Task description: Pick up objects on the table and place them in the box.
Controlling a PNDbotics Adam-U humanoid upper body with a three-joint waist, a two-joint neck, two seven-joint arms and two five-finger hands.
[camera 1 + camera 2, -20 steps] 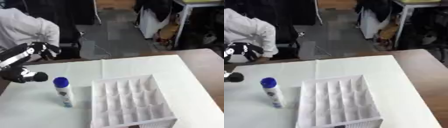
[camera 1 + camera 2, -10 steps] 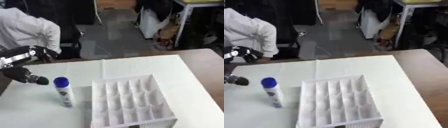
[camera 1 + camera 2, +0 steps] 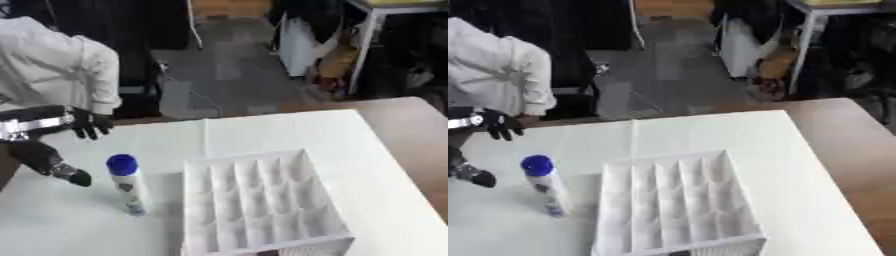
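Left hand cut off at left edge, arm out of frame; fingers blurred. Divided box near edge clipped by bottom border. Bottle label unreadable.

No legible text on anything.

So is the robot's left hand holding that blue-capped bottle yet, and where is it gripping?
Nothing is held. The left hand is open beside the blue-capped bottle, apart from it. The right hand is not in view.

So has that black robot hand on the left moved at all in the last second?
Yes. The left hand has come closer to the upright white bottle with the blue cap, which stands beside the white divided box.
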